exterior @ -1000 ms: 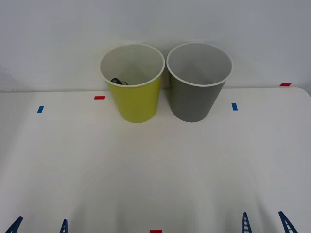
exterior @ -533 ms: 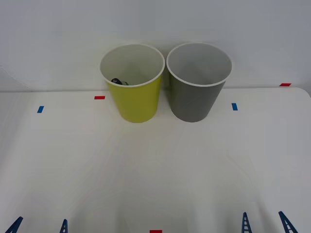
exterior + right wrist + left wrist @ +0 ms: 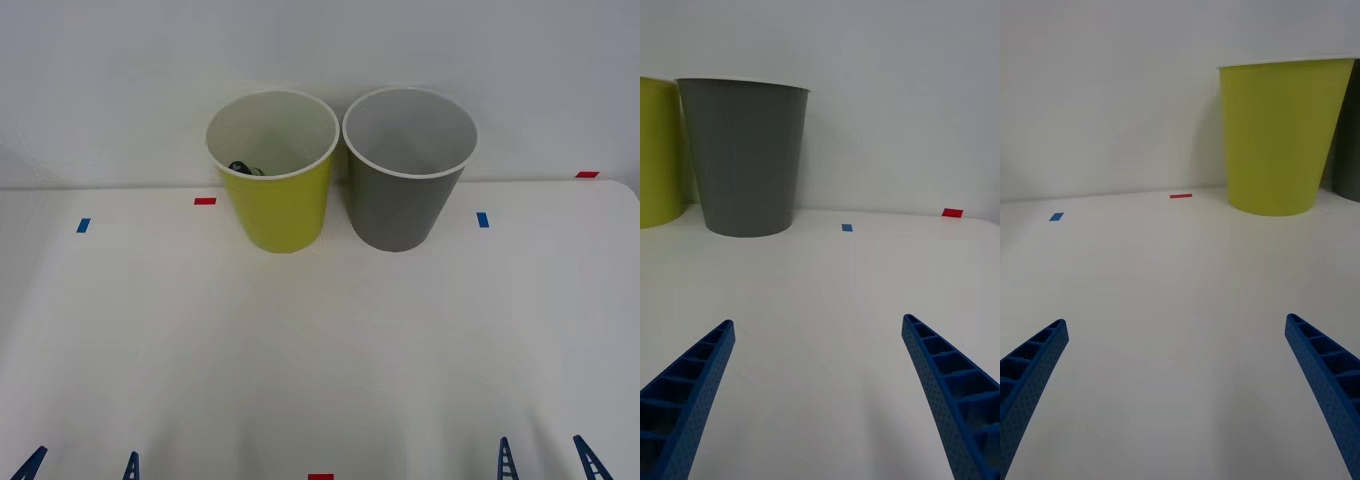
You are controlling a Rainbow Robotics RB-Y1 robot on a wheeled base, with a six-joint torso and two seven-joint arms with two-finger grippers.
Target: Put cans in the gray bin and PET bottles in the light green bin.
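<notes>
The left tool (image 3: pixel 80 465) hangs spread and empty; ahead, the round yellow-green plastic bin (image 3: pixel 276 200) holds the black-capped bottle (image 3: pixel 243 167). The round gray plastic bin (image 3: pixel 404 190) touches it, ahead of the spread right tool (image 3: pixel 545 458). A careless reach could topple either.

Yellow-green light green bin (image 3: pixel 285 205) with white rim, dark gray bin (image 3: pixel 402 205), blue ribbed fingers (image 3: pixel 685 390), white table (image 3: pixel 320 350)

The left gripper (image 3: pixel 82 466) is sitting at the bottom left of the front view, its two blue ribbed fingers (image 3: pixel 1030 375) spread wide apart and holding nothing. The right gripper (image 3: pixel 545 459) is resting at the bottom right, its fingers (image 3: pixel 951 386) likewise parted and gripping nothing.
</notes>
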